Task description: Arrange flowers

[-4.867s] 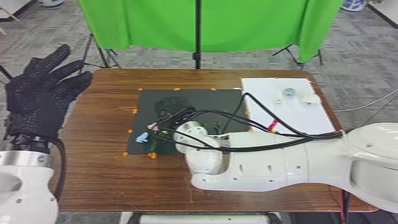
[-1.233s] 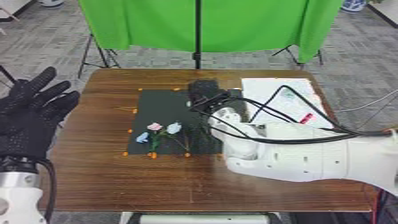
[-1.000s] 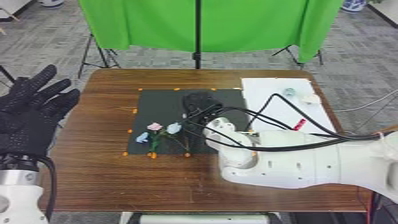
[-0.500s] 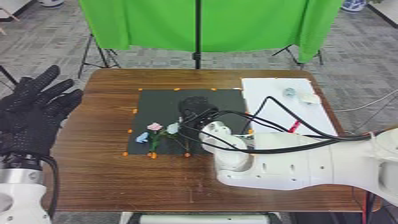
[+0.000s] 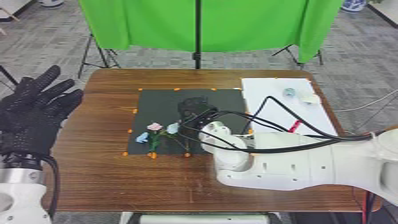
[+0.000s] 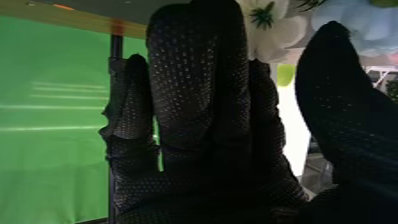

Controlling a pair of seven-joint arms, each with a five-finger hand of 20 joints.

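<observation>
Two black-gloved hands, one table, one dark mat and several artificial flowers. Item one: right hand [image 5: 195, 106], over the middle of the dark mat [image 5: 160, 105]; fingers straight and close together, thumb [image 6: 333, 95] standing apart from them. White petals [image 6: 286, 32] show across the gap near the fingertips, with bluish-white petals [image 6: 351, 17] past the thumb's tip; whether the hand touches either, or has hold of a stem, cannot be told.

Item two: left hand [image 5: 31, 120], well apart from the right hand, at the table's left side; open, fingers straight and spread, nothing in its hold.

Item three: a group of three blooms on the mat, to the left of the right hand and nearer the robot. Pale blue flower [image 5: 172, 128], closest to the right hand; pink flower [image 5: 155, 126], just left of that; blue flower [image 5: 142, 137], farthest left and nearer the robot than the pink. Green stems and leaves [image 5: 154, 143] lie below the pink bloom, toward the robot.

Item four: white sheet [image 5: 266, 92], to the right of the right hand. On its far part, light blue bloom [image 5: 289, 92] and white bloom [image 5: 309, 98], near each other.

Item five: red object [image 5: 296, 126], slim, right of the right hand and nearer the robot, tilted beside the arm's black cables [image 5: 293, 150].
</observation>
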